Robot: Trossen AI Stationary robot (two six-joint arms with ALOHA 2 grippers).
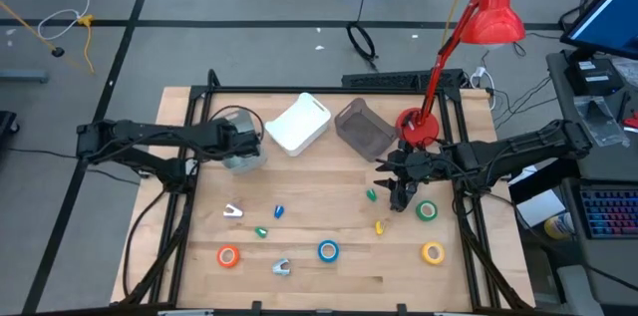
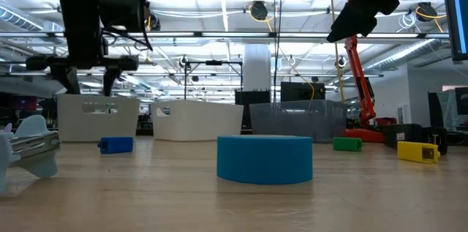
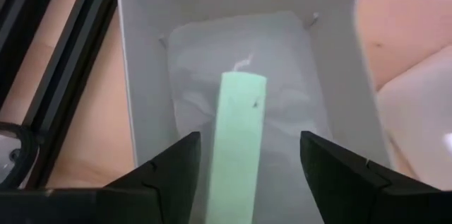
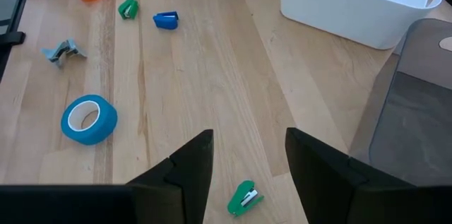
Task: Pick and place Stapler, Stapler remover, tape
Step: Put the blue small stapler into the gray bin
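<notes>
From above, the left gripper (image 1: 242,144) hung over a pale bin (image 1: 245,155) at the table's left rear, beside the white bin (image 1: 297,123) and the grey bin (image 1: 363,129). The right gripper (image 1: 401,194) sat over the boards near the green tape (image 1: 428,210). The orange tape (image 1: 228,255), blue tape (image 1: 328,250) and yellow tape (image 1: 433,252) lay along the near edge, well apart. What could go wrong on the right: a descent close to the green stapler (image 1: 371,195) might knock it or the nearby roll aside. What the left fingers carried could not be made out from here — the wrist hid it.

At table height, the blue tape (image 2: 265,159) filled the foreground and blocked what lay behind it. The left gripper (image 2: 91,78) hovered above the bin rim; whether anything hung from it was hard to tell.

The left wrist view showed its fingers (image 3: 166,174) spread, with a pale green stapler (image 3: 240,139) between them over the bin floor (image 3: 296,111). I could not tell whether it rested there or was falling; if a fingertip snagged it on withdrawal, it could be dragged back out.

The right wrist view showed spread, empty fingers (image 4: 191,160) above bare wood, the green stapler (image 4: 245,198) just beyond them — cut close to the frame's edge. A blue stapler (image 4: 166,20), another green one (image 4: 128,8) and a grey staple remover (image 4: 63,51) lay farther off.
</notes>
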